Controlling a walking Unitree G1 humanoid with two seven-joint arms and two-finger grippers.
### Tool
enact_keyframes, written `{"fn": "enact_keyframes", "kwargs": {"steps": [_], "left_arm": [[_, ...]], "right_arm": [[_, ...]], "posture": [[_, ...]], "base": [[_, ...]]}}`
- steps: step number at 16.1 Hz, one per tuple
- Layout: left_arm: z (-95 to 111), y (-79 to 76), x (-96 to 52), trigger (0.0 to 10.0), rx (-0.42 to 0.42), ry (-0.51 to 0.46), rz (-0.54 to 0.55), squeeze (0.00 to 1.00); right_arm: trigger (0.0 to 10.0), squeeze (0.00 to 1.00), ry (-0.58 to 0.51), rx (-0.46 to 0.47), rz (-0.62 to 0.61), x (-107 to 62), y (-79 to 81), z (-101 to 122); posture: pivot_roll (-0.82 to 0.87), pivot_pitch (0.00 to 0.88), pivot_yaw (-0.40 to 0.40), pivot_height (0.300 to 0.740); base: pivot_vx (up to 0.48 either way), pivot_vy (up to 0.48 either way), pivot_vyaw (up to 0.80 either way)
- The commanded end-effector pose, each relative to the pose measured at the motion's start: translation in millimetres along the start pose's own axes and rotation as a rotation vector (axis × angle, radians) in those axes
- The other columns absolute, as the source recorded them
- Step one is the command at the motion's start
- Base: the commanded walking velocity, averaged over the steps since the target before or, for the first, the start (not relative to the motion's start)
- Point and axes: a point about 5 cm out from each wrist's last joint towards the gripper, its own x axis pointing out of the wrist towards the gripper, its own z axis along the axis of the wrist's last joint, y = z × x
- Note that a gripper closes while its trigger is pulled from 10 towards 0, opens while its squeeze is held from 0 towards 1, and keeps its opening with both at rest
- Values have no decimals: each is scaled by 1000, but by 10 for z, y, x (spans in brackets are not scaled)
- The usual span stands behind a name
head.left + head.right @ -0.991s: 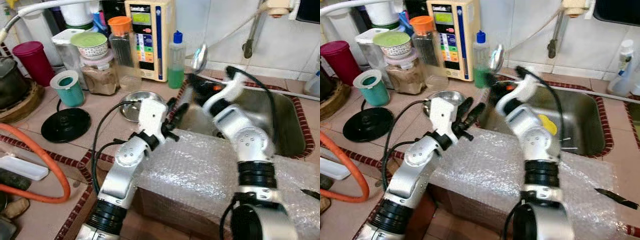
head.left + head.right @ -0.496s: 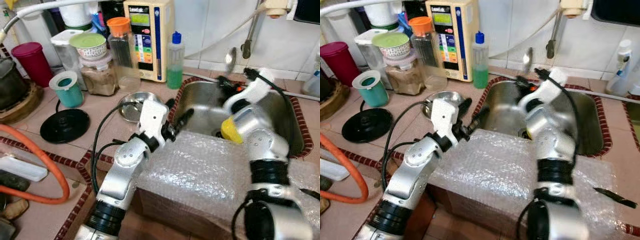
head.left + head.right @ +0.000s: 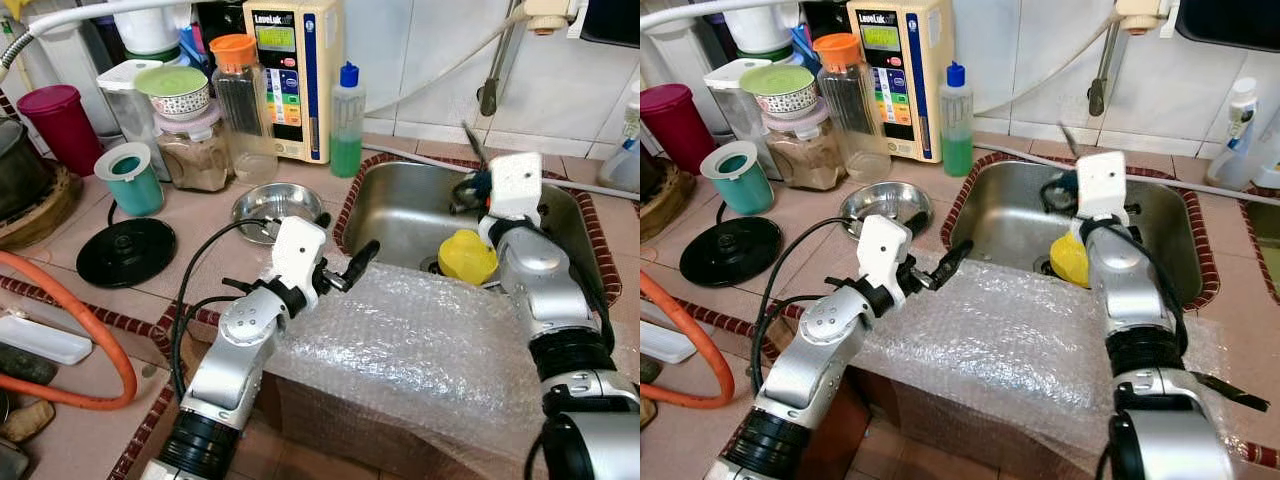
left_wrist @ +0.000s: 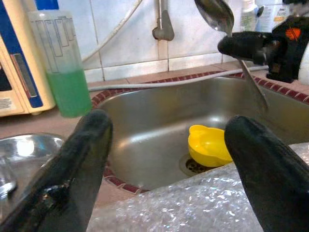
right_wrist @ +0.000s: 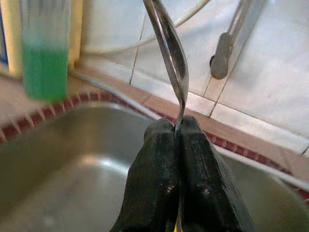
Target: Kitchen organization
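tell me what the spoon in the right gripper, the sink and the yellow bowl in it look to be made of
Spoon: polished metal, likely stainless steel; it mirrors the light. The right gripper is clamped on its handle.
Sink: brushed stainless steel by its dull grey sheen and soft reflections.
Yellow bowl: probably plastic; opaque, evenly coloured, smooth with a soft gloss.

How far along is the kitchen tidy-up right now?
Little looks done. In hand: the right gripper is shut on a spoon above the sink. Left: the yellow bowl sits in the sink, and the left gripper is open over the bubble wrap.
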Motion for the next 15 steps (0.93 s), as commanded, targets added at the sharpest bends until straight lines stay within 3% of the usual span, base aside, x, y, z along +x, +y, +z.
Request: {"fn": "enact_keyframes", "kwargs": {"steps": [1,2,4,5,6,8,10,11,12,15], "left_arm": [[27,52,-10,10000,8,-4,23,1000],[23,58,-21,10000,5,-3,27,1000],[15,42,-31,10000,6,4,23,1000],[2,11,-31,10000,1,12,6,1000],[1,4,-30,10000,5,14,5,1000],[1,-43,-26,10000,-11,10,-18,1000],[-4,-66,-22,10000,-15,9,-21,1000],[-7,-79,-18,10000,-20,9,-21,1000],[-7,-91,-12,10000,-17,9,-25,1000],[-30,-72,-2,10000,-30,33,-8,1000]], "right_arm": [[0,0,41,-88,4,-27,4,-125],[0,0,78,-251,-2,-48,-21,-223],[0,0,82,-316,32,-67,19,-291],[0,0,74,-426,54,-74,22,-325],[0,0,74,-445,61,-73,12,-340],[0,0,91,-590,91,-72,-40,-391],[0,0,115,-594,95,-75,-76,-426],[8275,1000,140,-611,124,-81,-75,-463],[10000,1000,161,-625,142,-81,-78,-485],[10000,1000,202,-635,162,-71,-86,-526]], "posture": [[-19,0,75,740],[-17,0,77,740],[-16,0,81,740],[-16,0,81,740],[-16,0,81,740],[-16,0,70,740],[-20,0,58,740],[-25,0,51,740],[-31,0,44,740],[-40,0,41,740]], "base": [[0,0,0],[0,0,0],[0,0,0],[0,0,0],[0,0,0],[0,0,0],[0,0,0],[0,0,0],[0,0,0],[0,0,0]]}}
